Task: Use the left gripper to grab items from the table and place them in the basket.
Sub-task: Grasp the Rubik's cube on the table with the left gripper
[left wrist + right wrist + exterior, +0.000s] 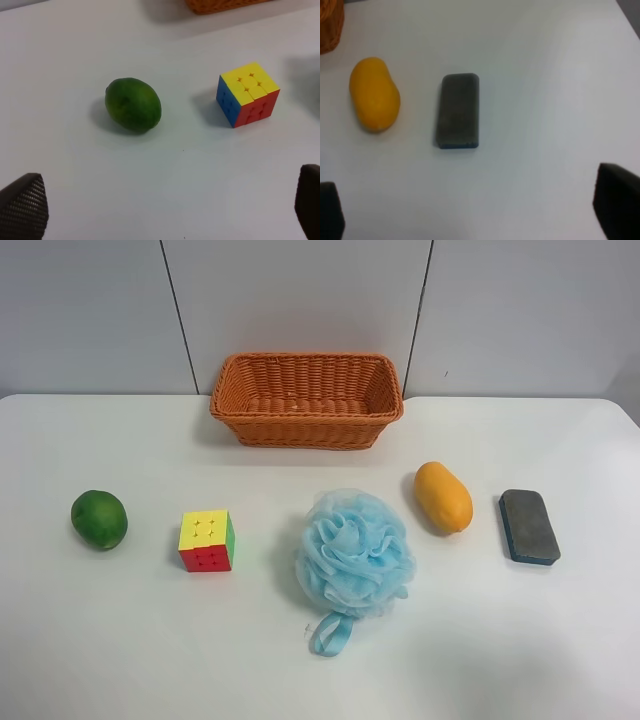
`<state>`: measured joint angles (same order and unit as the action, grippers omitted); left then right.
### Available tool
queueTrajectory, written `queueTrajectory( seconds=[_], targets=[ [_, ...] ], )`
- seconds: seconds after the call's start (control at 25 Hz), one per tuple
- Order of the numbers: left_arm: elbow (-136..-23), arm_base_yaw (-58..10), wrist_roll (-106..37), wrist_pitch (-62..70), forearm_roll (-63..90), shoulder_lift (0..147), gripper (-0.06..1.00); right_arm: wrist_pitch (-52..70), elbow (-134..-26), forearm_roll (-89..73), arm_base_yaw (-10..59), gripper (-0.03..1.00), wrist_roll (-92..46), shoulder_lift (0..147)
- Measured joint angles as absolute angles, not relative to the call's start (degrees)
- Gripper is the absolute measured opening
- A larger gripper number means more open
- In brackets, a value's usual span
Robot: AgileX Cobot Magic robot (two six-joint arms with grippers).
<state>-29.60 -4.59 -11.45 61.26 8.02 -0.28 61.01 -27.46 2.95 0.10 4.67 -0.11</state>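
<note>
On the white table (120, 640) lie a green fruit (99, 519), a puzzle cube (207, 540), a light-blue bath pouf (354, 555), an orange mango (444, 497) and a dark sponge (529, 526). The wicker basket (306, 399) stands empty at the far middle. No arm shows in the exterior high view. My left gripper (165, 210) is open and empty, with the green fruit (133, 104) and the cube (247, 93) beyond its fingers (22, 206). My right gripper (472, 210) is open and empty, with the sponge (458, 111) and mango (374, 93) beyond it.
A grey panelled wall (300, 300) runs behind the table's far edge. A corner of the basket shows in the right wrist view (330, 25) and its base in the left wrist view (225, 5).
</note>
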Motion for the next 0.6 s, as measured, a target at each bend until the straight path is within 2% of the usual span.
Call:
queueTrajectory(
  seconds=[0.6],
  targets=[
    [-29.60, -4.59, -11.45, 61.26, 7.96, -0.28, 0.99, 61.01, -27.46, 2.95, 0.10, 0.99, 4.67, -0.11]
  ],
)
